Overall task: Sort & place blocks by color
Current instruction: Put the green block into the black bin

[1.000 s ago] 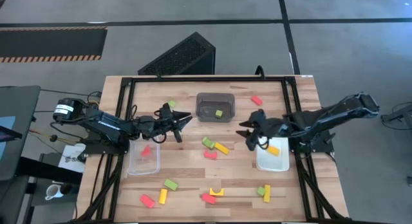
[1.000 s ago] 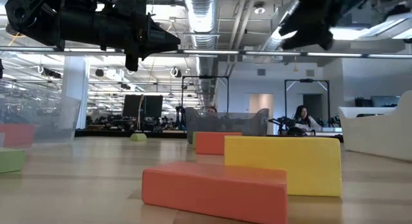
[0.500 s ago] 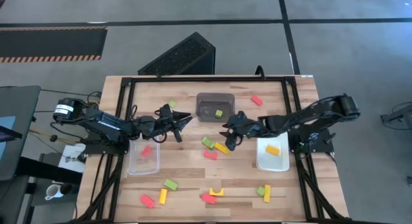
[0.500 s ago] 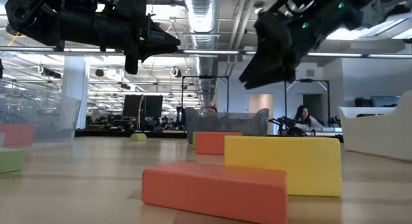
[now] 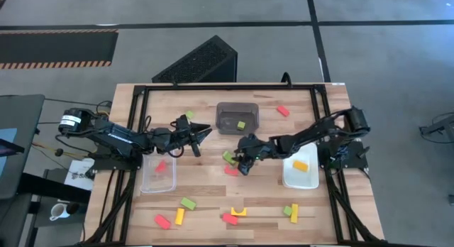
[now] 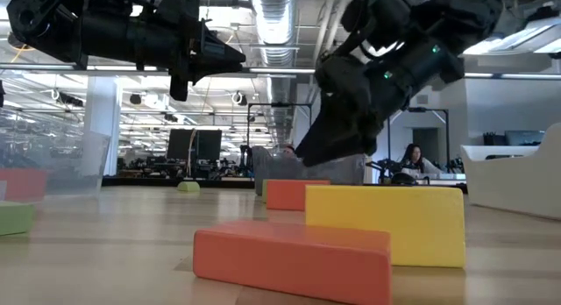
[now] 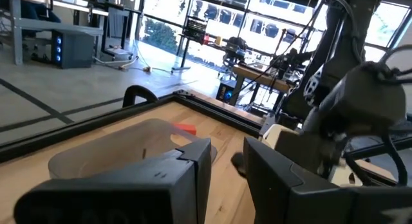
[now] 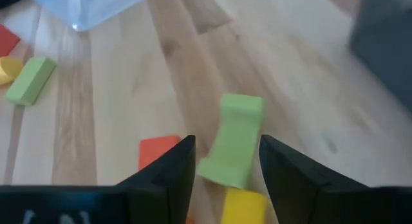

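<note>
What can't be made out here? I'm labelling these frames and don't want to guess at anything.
- High view: the yellow block beside the green block is covered by the right gripper.
- Right wrist view: the yellow block is cut off by the edge; the red block is partly behind a finger.
- Low view: the dark grey bin contents are hidden by its wall.
- Left wrist view: the left gripper fingers fill the foreground, hiding the table below.

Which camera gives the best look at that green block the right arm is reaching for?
The right wrist view: the green block fills the middle, framed by the open right gripper. The high view shows it only as a small green patch beside that gripper. The low and left wrist views don't show it clearly.
</note>
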